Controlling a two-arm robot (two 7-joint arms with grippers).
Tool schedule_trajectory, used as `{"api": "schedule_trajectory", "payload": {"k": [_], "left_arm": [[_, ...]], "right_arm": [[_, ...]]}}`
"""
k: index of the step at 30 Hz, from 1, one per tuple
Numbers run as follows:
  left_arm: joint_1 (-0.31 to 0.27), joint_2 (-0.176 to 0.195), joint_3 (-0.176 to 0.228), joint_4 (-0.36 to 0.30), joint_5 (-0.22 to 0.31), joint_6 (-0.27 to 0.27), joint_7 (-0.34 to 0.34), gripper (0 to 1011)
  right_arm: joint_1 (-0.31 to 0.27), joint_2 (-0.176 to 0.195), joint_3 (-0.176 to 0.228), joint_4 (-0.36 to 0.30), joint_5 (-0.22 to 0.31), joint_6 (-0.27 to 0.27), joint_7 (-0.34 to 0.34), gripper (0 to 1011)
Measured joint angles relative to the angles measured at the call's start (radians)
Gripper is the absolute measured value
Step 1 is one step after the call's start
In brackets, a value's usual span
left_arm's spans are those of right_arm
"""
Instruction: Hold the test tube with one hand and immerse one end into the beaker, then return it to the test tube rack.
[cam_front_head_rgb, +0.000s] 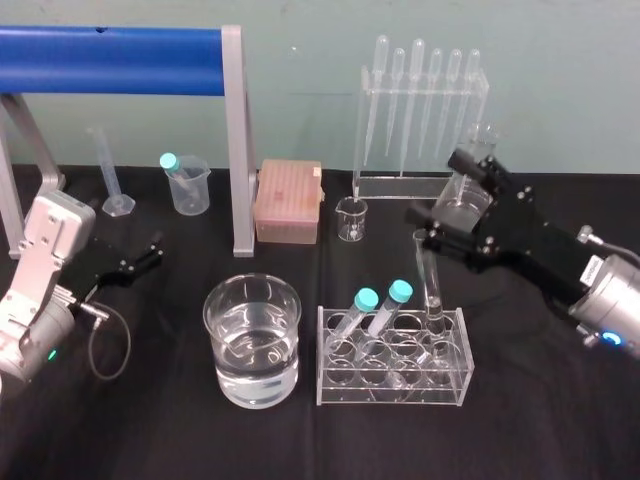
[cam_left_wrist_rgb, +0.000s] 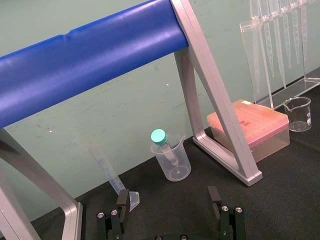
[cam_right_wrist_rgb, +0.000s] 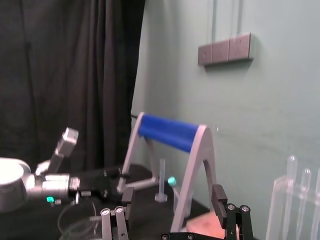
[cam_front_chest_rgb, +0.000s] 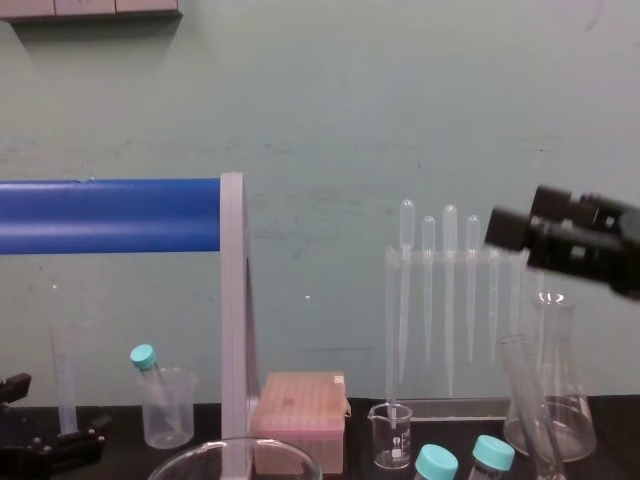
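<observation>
The test tube (cam_front_head_rgb: 433, 290) leans in the right end of the clear test tube rack (cam_front_head_rgb: 392, 385); in the chest view the test tube (cam_front_chest_rgb: 527, 395) rises at lower right. My right gripper (cam_front_head_rgb: 438, 195) hovers open just above and behind the tube's rim, holding nothing. Its two fingers (cam_right_wrist_rgb: 218, 196) stand wide apart in the right wrist view. The beaker (cam_front_head_rgb: 252, 340), wide and part full of water, stands left of the rack. At the table's left, my left gripper (cam_front_head_rgb: 140, 262) rests open and idle, with spread fingers (cam_left_wrist_rgb: 215, 197).
Two teal-capped tubes (cam_front_head_rgb: 380, 305) lean in the rack. Behind stand a pipette stand (cam_front_head_rgb: 420, 120), a flask (cam_front_chest_rgb: 555, 400), a small glass beaker (cam_front_head_rgb: 351, 218), a pink tip box (cam_front_head_rgb: 288, 200), a plastic cup (cam_front_head_rgb: 188, 185), a graduated cylinder (cam_front_head_rgb: 110, 175) and a blue-barred frame (cam_front_head_rgb: 236, 140).
</observation>
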Motion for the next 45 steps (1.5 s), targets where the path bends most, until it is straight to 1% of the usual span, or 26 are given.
{"api": "schedule_trajectory", "payload": {"k": [3, 5, 13, 18, 29, 45], "left_arm": [[0.0, 0.0, 0.0, 0.0, 0.0, 0.0, 0.0, 1000], [0.0, 0.0, 0.0, 0.0, 0.0, 0.0, 0.0, 1000], [0.0, 0.0, 0.0, 0.0, 0.0, 0.0, 0.0, 1000], [0.0, 0.0, 0.0, 0.0, 0.0, 0.0, 0.0, 1000], [0.0, 0.0, 0.0, 0.0, 0.0, 0.0, 0.0, 1000], [0.0, 0.0, 0.0, 0.0, 0.0, 0.0, 0.0, 1000]], "right_arm": [[0.002, -0.004, -0.006, 0.006, -0.027, 0.016, -0.014, 1000], [0.004, -0.01, -0.013, 0.014, -0.061, 0.034, -0.032, 1000], [0.008, -0.028, -0.02, 0.047, -0.111, 0.072, -0.056, 1000], [0.008, -0.036, -0.02, 0.065, -0.13, 0.094, -0.058, 1000], [0.013, -0.054, -0.025, 0.097, -0.137, 0.142, -0.038, 1000], [0.007, -0.058, -0.02, 0.107, -0.144, 0.153, -0.034, 1000]]}}
